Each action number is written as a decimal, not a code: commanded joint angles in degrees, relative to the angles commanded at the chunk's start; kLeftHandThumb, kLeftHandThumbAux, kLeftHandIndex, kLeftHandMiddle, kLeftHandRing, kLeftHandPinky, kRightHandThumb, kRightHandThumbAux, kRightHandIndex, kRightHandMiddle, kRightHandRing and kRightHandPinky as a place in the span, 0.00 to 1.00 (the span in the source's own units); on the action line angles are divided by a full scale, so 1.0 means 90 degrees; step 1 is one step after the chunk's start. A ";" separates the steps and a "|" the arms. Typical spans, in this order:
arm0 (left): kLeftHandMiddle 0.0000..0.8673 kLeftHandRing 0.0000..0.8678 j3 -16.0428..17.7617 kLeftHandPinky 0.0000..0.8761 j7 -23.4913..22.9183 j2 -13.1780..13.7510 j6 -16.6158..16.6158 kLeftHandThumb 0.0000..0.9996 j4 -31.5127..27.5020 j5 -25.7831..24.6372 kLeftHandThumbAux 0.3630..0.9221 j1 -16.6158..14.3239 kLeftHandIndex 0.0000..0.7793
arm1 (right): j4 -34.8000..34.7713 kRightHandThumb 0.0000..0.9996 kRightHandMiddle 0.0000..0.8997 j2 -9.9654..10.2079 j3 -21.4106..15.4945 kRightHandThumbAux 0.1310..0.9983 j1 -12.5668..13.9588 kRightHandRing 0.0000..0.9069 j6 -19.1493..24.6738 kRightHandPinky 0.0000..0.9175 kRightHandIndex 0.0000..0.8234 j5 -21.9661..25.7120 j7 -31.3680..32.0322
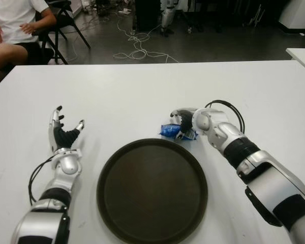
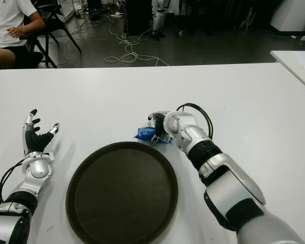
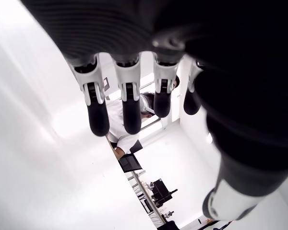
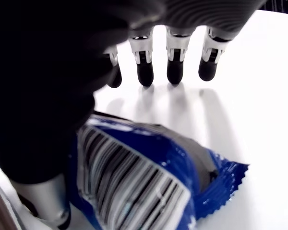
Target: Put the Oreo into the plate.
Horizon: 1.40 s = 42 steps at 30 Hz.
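The Oreo, a blue packet [image 1: 169, 131], lies on the white table [image 1: 142, 96] just beyond the far right rim of the dark round plate [image 1: 152, 190]. My right hand [image 1: 183, 124] is over the packet's right end. In the right wrist view its fingers [image 4: 175, 67] reach straight past the packet [image 4: 149, 177] with their tips at the table, and the thumb is beside the wrapper. Nothing is closed around the packet. My left hand [image 1: 65, 133] shows left of the plate, fingers [image 3: 129, 105] spread, holding nothing.
A seated person [image 1: 12, 25] is at the far left corner beside a black chair [image 1: 66, 20]. Cables [image 1: 137, 46] trail over the floor beyond the table. Another white table's corner [image 1: 302, 53] shows at the right.
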 joint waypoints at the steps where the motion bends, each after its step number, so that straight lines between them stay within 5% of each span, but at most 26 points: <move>1: 0.13 0.16 -0.0003 0.24 0.0009 0.0001 0.0004 0.25 -0.0001 0.0006 0.73 0.0001 0.14 | -0.0028 0.00 0.12 -0.0004 0.0005 0.75 0.0016 0.09 0.0025 0.00 0.10 -0.0002 0.0011; 22: 0.14 0.19 -0.0023 0.31 0.0014 0.0009 -0.0042 0.29 -0.0017 0.0030 0.75 0.0008 0.15 | -0.0040 0.00 0.12 -0.0049 0.0195 0.76 0.0033 0.09 0.0122 0.00 0.10 -0.0042 0.0095; 42: 0.13 0.17 -0.0024 0.27 0.0049 0.0015 0.0038 0.25 0.0010 0.0043 0.74 -0.0012 0.14 | -0.0012 0.00 0.12 -0.0034 0.0054 0.75 0.0062 0.09 0.0228 0.00 0.10 0.0026 -0.0002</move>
